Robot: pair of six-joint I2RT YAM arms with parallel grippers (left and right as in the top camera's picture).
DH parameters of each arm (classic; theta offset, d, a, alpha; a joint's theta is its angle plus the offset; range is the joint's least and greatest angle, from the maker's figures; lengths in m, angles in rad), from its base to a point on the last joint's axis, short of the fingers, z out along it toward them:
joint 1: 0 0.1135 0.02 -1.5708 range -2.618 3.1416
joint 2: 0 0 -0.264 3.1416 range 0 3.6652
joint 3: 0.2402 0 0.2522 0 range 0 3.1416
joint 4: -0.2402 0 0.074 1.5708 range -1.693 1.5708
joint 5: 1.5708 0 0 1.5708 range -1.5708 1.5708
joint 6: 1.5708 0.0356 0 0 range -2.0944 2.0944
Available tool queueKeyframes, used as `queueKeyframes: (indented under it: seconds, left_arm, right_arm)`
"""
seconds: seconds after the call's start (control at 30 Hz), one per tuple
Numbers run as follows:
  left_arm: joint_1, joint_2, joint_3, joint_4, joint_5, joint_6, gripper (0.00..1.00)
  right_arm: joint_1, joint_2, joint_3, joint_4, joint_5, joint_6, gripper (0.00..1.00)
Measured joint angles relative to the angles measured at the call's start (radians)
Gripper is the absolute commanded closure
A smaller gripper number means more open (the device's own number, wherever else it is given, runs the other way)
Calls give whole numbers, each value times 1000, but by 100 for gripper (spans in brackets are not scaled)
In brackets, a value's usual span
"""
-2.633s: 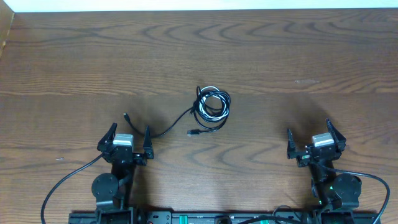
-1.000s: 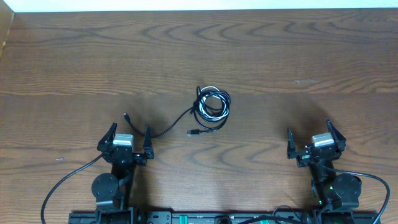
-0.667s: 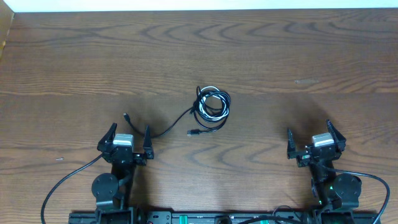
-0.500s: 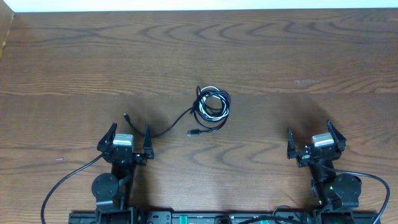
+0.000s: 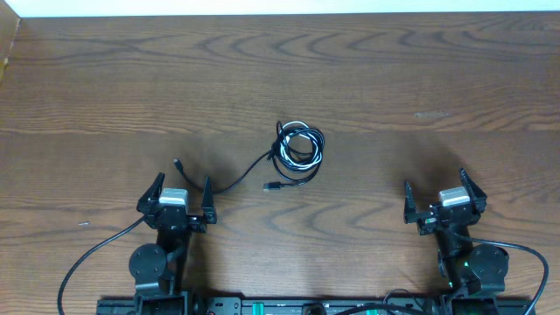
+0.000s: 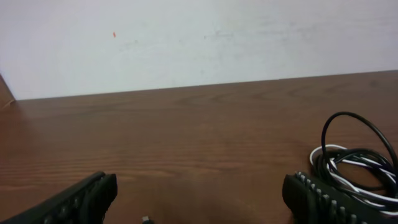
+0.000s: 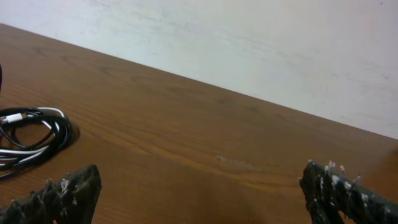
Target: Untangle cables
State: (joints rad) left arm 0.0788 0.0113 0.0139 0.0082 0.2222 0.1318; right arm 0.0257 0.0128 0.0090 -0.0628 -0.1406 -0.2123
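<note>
Nothing has moved since the earlier overhead frames. Both arms sit where they were and the tangle lies undisturbed, so we judge that the untangling has not begun.

The cables (image 5: 299,149), thin black cords with one white cord wound into a small coil, lie near the middle of the dark brown wooden table (image 5: 394,70). They are ahead of both arms and roughly between them. One black strand trails from the coil towards the left arm and ends in a small plug (image 5: 178,162). A second short tail ends just in front of the coil.

The left gripper (image 5: 182,182) stands wide open with nothing in it, near that trailing strand but apart from it. The right gripper (image 5: 435,181) is also spread fully and empty, well apart from the coil.

Only the overhead view shows the whole layout and both loose tails. The left wrist view adds what it cannot: one black loop stands up off the table above the white strands. The right wrist view catches only the coil's edge at far left, lying flat, with a pale wall (image 7: 249,43) behind.
</note>
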Motion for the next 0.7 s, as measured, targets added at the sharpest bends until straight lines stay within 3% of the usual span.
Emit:
queueKeyframes:
  seconds: [0.3, 0.7]
  left_arm:
    - [0, 3, 10, 127, 9, -28, 9]
    - [0, 6, 267, 95, 40, -31, 9]
  right_arm:
    - [0, 0, 0, 0, 0, 0, 1]
    - [0, 0, 0, 0, 0, 0, 1]
